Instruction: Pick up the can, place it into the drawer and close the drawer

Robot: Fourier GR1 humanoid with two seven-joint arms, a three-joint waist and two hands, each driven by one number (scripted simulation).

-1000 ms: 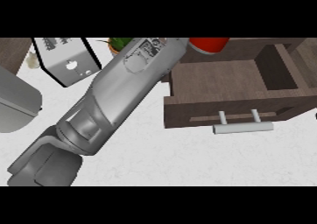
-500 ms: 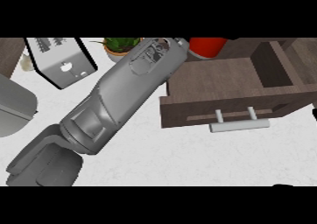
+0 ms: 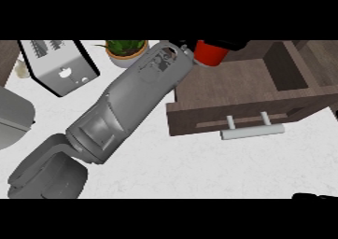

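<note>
Can (image 3: pixel 209 52): red body, positioned at the rear edge of the open drawer (image 3: pixel 234 91), near the drawer's left rear corner. Compared with one second ago, the can appears farther over the drawer's rear wall and less hidden by the forearm; the view has also shifted, so part of that change may be camera motion.

Left hand (image 3: pixel 229 44): only dark finger shapes show at the top of the view, touching or overlapping the can's upper part. Whether the fingers curl round the can cannot be told from this view. The left forearm (image 3: pixel 123 107) runs diagonally from the lower left toward the can and has barely moved in the view over the last second.

Right hand (image 3: pixel 320 196): a dark edge shows at the lower right corner, resting; its finger position cannot be told.

Drawer: pulled out, interior visible and unoccupied, pale bar handle (image 3: pixel 251 132) on the front face toward the robot.

Other items on the white table (image 3: pixel 199 168): toaster (image 3: pixel 58 67) at upper left, potted plant (image 3: pixel 125 50) beside the forearm's far end.

Assessment: the can is likely being carried toward the drawer, with the placing step under way. The can is not yet inside. Remaining steps: lower the can into the cavity, release, then push the front shut by the handle.
</note>
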